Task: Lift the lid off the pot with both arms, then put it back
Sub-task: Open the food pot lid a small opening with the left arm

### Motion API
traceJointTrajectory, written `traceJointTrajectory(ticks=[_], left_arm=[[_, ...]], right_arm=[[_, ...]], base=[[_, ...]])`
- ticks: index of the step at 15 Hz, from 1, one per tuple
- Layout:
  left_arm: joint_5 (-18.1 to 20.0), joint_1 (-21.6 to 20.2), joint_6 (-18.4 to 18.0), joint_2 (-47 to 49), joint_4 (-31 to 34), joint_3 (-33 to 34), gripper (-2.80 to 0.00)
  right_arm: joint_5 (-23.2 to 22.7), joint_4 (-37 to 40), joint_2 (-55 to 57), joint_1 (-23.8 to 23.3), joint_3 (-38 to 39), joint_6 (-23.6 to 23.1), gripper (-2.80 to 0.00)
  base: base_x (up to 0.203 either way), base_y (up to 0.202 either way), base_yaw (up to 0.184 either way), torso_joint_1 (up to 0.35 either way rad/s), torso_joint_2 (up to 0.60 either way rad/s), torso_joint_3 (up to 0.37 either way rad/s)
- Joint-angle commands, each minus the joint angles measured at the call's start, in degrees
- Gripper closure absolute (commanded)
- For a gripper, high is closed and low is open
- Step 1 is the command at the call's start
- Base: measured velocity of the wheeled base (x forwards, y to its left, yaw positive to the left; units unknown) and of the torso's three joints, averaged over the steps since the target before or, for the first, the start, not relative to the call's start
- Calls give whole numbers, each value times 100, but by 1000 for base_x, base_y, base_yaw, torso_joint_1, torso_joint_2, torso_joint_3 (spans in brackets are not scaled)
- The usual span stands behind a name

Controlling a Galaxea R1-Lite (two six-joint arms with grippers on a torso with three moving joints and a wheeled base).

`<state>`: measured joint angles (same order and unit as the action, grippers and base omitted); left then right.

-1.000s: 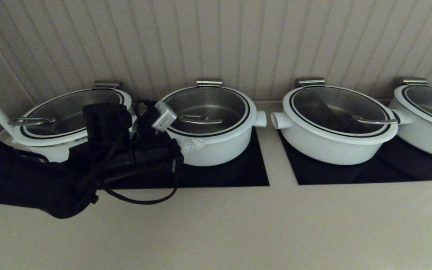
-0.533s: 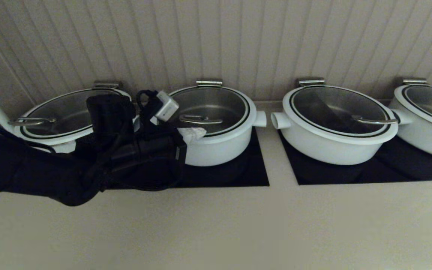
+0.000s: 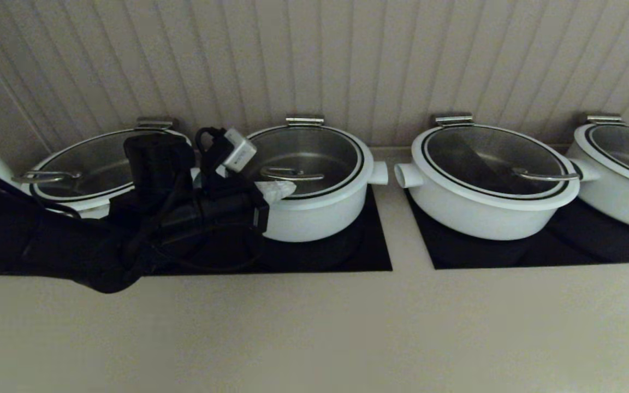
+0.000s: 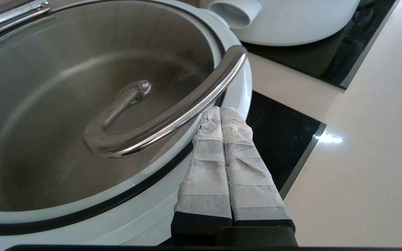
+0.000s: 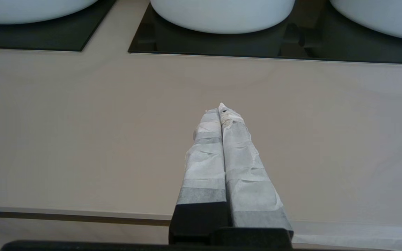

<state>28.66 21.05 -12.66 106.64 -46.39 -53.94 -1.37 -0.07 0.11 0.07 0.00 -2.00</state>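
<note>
The pot [image 3: 320, 218] is second from the left, white, with a stub [image 3: 380, 172] on its right side. The glass lid [image 3: 303, 150] sits on it, with its steel handle [image 3: 291, 174] at the centre. My left gripper [image 3: 282, 190] is shut and empty, its tips resting over the lid's near-left white rim. In the left wrist view the left gripper [image 4: 221, 111] lies right beside the handle bar [image 4: 173, 116], not around it, on the lid [image 4: 65, 87]. My right gripper [image 5: 221, 107] is shut and empty, over the bare counter in front of the pots. It is out of the head view.
Three wider white lidded pots stand in the row: one at the left [image 3: 96, 164], one right of centre [image 3: 489, 180], one at the far right [image 3: 625, 169]. Black cooktop panels [image 3: 369, 256] lie under them. A ribbed wall is close behind. The beige counter [image 3: 347, 327] stretches in front.
My left arm has risen and moved back. Its gripper went from the pot's near-left side wall up onto the lid's rim, beside the handle.
</note>
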Motion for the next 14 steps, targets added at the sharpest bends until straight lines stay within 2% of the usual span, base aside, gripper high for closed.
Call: traceJointTrajectory(ticks=[1,5,11,14], left_arm=[[17,-22,-37,70,-28,2,0],[17,-39,-242,290,-28,-304,0],[-54,-145,-245,416,-20,-591,0],[-48,-221,-250,387,-18,-686,0]], right_arm=[[-12,-1,-2,1,0,-10,0],[-30,25,-2,1,0,-117,0],[-39,25,-2,1,0,-143,0],[-79,25,-2,1,0,-337,0]], base=[[0,0,0,0,0,0],[0,0,0,0,0,0],[0,0,0,0,0,0],[0,0,0,0,0,0]])
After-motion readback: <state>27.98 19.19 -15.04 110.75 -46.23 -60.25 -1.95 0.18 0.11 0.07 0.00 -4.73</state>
